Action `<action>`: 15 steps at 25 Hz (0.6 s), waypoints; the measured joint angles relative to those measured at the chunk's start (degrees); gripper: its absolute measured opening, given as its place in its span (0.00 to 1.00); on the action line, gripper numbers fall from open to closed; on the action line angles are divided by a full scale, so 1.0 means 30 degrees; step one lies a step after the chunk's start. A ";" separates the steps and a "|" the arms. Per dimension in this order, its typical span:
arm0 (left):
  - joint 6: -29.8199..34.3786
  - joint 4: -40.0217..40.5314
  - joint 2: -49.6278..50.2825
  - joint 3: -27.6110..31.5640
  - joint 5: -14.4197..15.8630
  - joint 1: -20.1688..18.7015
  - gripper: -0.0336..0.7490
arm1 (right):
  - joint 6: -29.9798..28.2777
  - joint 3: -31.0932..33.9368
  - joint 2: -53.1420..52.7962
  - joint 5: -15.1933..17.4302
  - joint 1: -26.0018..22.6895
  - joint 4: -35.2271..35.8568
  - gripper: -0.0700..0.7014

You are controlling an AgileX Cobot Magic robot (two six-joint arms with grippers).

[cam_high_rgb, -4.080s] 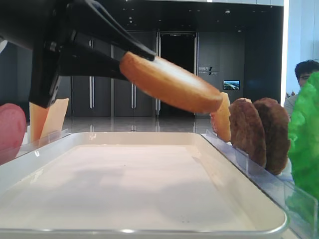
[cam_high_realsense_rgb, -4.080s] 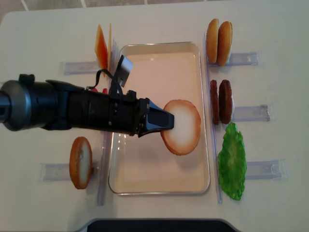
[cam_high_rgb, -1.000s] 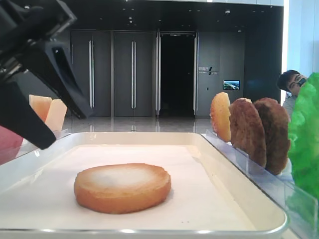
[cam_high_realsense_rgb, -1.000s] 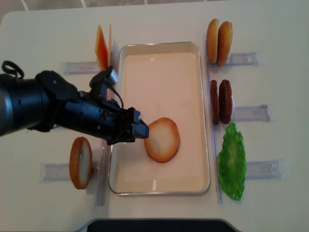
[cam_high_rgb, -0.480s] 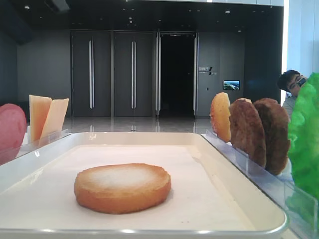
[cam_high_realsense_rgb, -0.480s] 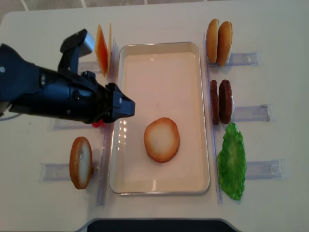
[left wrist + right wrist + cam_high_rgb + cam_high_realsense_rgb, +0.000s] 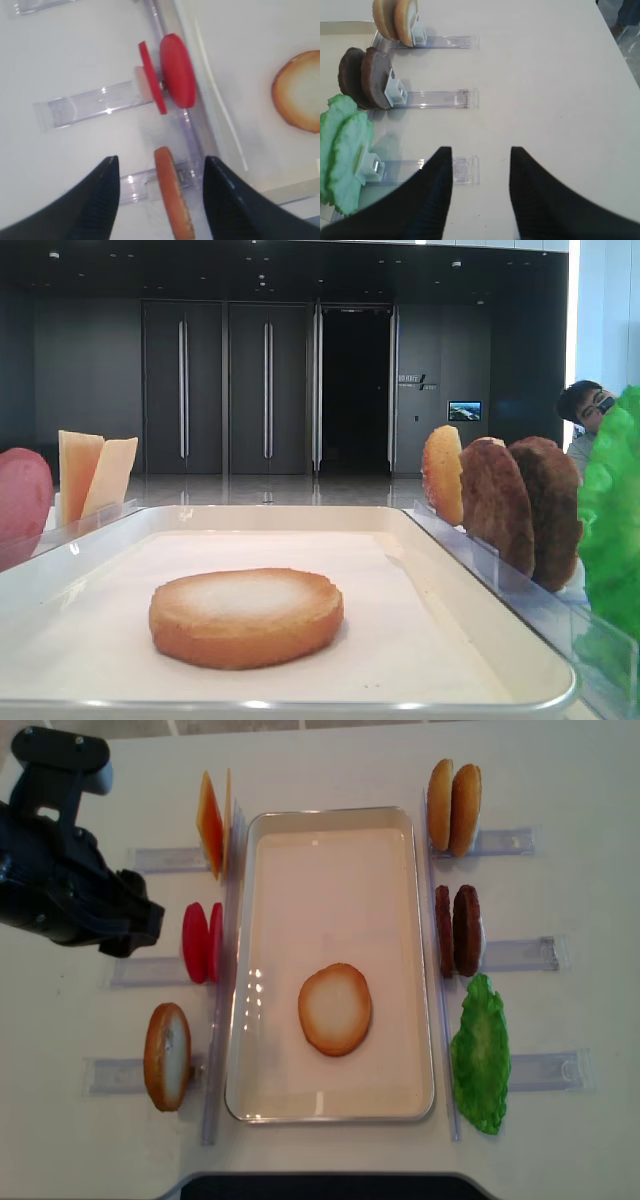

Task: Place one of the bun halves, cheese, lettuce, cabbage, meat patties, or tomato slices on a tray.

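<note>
Bun half point(image 7: 335, 1009) lies flat on tray point(image 7: 330, 835) floor, pale face up. We judge it light, stiff, smooth-rimmed; we grip across thickness, face to face. Left gripper point(image 7: 160, 200) spread wide, empty, above upright bun point(image 7: 173, 200) and tomato slices point(image 7: 176, 71). Right gripper point(image 7: 481, 192) spread, empty.

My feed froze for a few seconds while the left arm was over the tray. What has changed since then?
The left pincer let go of the bun half, which now lies flat on the tray. The arm then pulled back left, off the tray, and its pincer is open above the tomato slices and a standing bun. Cheese, meat patties, lettuce and the right pincer stayed put.
</note>
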 joint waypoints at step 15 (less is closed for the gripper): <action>0.0067 0.2199 0.0000 -0.0018 0.2081 0.4229 0.56 | 0.0000 0.0000 0.0000 0.0000 0.0000 0.0000 0.47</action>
